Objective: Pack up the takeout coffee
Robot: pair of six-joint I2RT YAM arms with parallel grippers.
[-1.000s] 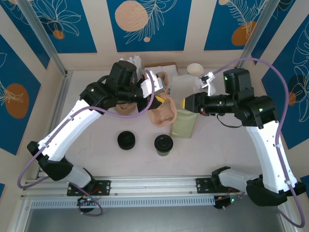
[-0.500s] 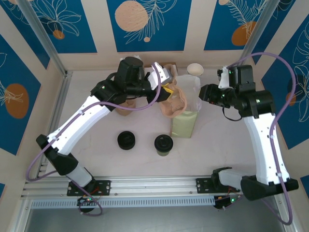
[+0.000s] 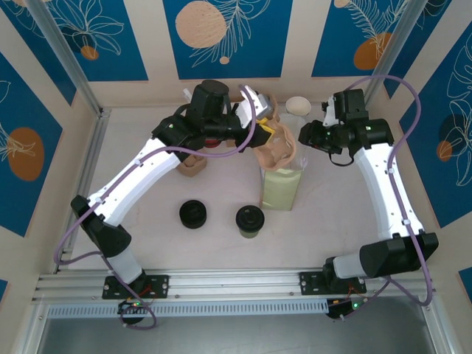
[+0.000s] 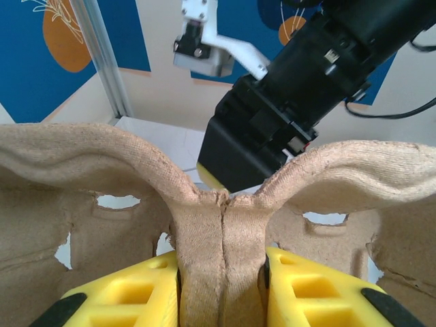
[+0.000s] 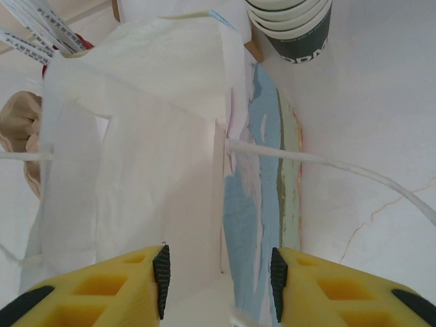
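Left pincer clenches the pulp carrier above the pale marbled table, right pincer seemingly released, blue-patterned walls around.

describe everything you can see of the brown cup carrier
The cup carrier is tan moulded pulp, rough and fibrous, with pockets either side of a raised centre ridge and small ragged holes in its walls. The left gripper is shut on that ridge, yellow fingers pressed to both sides. It is held up over the open top of the pale bag; whether they touch is unclear.
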